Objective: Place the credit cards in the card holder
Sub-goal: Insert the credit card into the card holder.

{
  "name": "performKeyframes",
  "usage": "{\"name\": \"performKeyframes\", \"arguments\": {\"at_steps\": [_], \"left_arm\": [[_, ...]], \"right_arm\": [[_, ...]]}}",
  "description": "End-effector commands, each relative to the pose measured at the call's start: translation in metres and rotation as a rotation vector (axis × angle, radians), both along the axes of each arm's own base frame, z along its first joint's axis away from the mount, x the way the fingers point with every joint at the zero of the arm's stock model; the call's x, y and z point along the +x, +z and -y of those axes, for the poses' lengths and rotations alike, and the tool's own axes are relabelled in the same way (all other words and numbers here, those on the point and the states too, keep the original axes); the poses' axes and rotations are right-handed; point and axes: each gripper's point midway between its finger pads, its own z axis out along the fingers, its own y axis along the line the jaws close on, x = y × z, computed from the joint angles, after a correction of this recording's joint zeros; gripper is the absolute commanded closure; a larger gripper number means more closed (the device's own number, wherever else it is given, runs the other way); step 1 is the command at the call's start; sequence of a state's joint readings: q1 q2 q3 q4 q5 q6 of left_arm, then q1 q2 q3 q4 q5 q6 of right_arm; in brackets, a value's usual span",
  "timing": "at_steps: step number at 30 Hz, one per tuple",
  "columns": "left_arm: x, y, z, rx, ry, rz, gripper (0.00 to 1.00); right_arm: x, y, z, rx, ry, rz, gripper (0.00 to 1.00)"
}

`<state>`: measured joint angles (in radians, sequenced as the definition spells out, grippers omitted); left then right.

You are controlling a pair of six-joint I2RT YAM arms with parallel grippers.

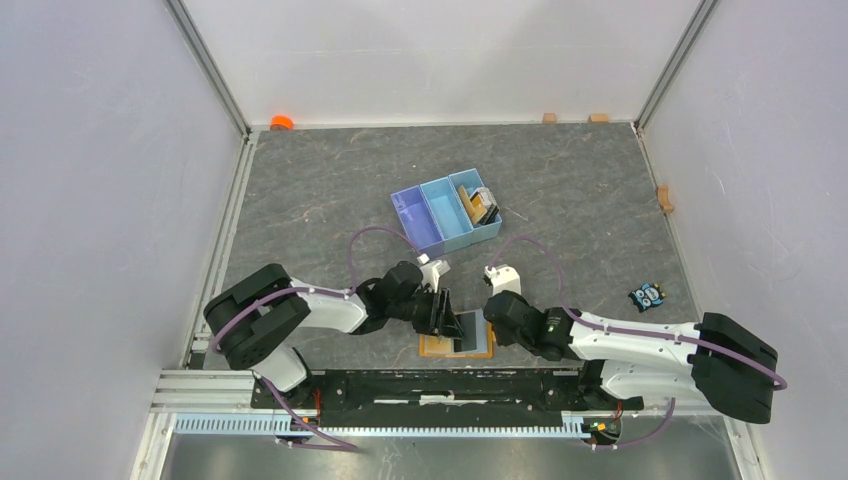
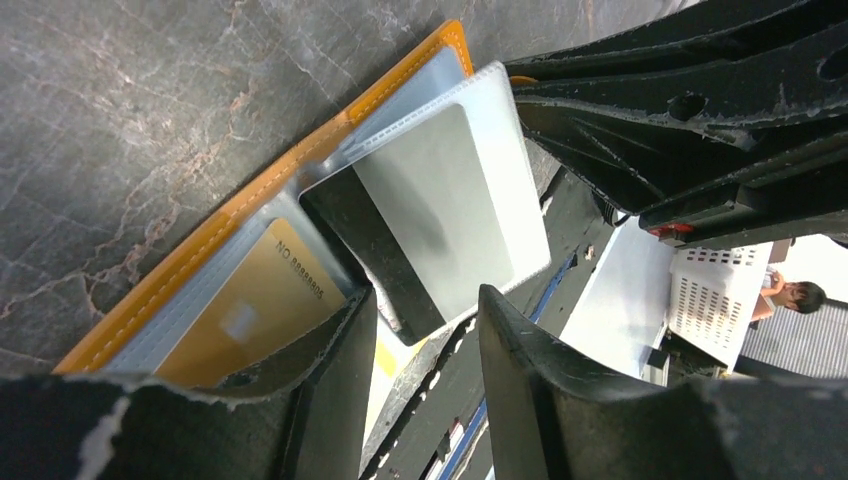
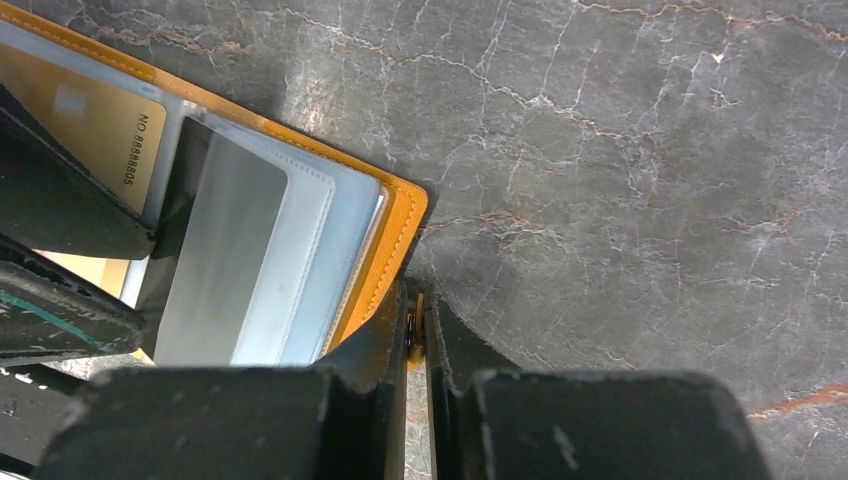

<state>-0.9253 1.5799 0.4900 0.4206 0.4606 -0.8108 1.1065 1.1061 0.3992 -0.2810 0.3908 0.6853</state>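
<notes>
The card holder point(image 1: 436, 349) point(image 2: 200, 250) point(image 3: 395, 230), an orange-tan wallet, lies open on the table between my two grippers. A gold credit card point(image 2: 250, 310) point(image 3: 90, 120) sits inside one clear sleeve. A grey credit card point(image 1: 468, 326) point(image 2: 440, 200) point(image 3: 215, 250) with a black stripe is partly in the lifted clear sleeve beside it. My left gripper point(image 1: 443, 312) point(image 2: 420, 330) is open, with the grey card's lower corner between its fingers. My right gripper point(image 1: 492, 322) point(image 3: 415, 335) is shut on the wallet's orange cover at its right edge.
A blue three-compartment tray point(image 1: 425, 220) stands behind the wallet, with more cards point(image 1: 481, 205) in its right compartment. A small black-and-blue gadget point(image 1: 648, 296) lies at the right. An orange object point(image 1: 281, 122) sits at the far left corner.
</notes>
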Motion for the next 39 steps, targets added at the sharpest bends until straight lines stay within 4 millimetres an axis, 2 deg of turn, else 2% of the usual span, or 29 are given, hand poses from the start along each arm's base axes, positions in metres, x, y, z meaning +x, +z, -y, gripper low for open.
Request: {"name": "performKeyframes", "arguments": {"at_steps": [1,8,19,24,28,33,36,39], "left_arm": [[0.01,0.003,0.008,0.0,0.036,0.023,0.51],[0.013,0.02,0.018,-0.061,0.042,0.051,0.5],[0.006,0.028,0.035,-0.145,0.015,0.033,0.51],[0.005,0.035,0.032,-0.148,0.006,0.061,0.49],[0.005,0.047,0.017,-0.106,0.009,0.122,0.44],[0.009,0.05,-0.021,0.045,0.07,0.198,0.33],[0.015,0.044,-0.045,0.122,0.122,0.208,0.29],[0.014,0.029,-0.067,0.189,0.156,0.172,0.29]], "right_arm": [[-0.008,-0.013,0.008,-0.024,-0.007,-0.029,1.0],[-0.009,-0.014,0.009,-0.023,-0.011,-0.031,1.0],[-0.01,-0.016,0.008,-0.015,-0.017,-0.036,1.0],[-0.008,-0.011,0.011,-0.007,-0.036,-0.024,1.0],[-0.004,0.003,0.012,0.019,-0.06,0.006,0.85],[-0.006,0.02,0.003,0.119,-0.046,0.019,0.66],[-0.009,0.028,-0.005,0.18,-0.035,0.015,0.62],[-0.012,0.036,-0.017,0.254,-0.004,0.007,0.6]]}}
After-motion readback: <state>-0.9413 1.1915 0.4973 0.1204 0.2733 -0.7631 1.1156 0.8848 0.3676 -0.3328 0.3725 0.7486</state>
